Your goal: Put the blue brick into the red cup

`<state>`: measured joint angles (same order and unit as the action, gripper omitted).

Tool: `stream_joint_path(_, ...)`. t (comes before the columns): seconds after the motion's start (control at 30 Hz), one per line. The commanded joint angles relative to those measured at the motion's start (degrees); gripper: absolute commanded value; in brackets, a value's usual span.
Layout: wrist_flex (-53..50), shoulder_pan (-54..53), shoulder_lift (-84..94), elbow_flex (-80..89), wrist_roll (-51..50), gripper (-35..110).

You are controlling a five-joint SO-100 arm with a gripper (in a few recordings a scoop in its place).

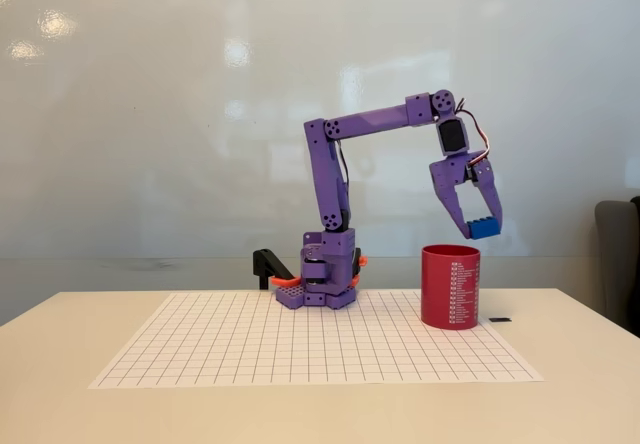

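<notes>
We are seeing the blue brick [484, 229] hanging at about one o'clock above the red cup [450, 286], slightly outside its rim. Releasing here is risking a bounce onto the bench [570, 384]. The tool [480, 226] is pinching the brick narrowly at its fingertips.
</notes>
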<state>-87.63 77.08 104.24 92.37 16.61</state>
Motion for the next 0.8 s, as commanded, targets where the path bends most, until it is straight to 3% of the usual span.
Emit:
stream_joint_path(0.0,-3.8,-1.2,5.6,-1.0,3.4,-1)
stream_joint_path(0.67,-8.1,-0.7,10.1,4.0,3.1,0)
stream_joint_path(0.7,-9.3,0.1,10.0,3.9,5.2,12)
stream_joint_path(0.73,-10.5,0.9,9.8,4.0,8.1,38)
stream_joint_path(0.77,-10.5,1.3,9.8,4.6,10.5,40)
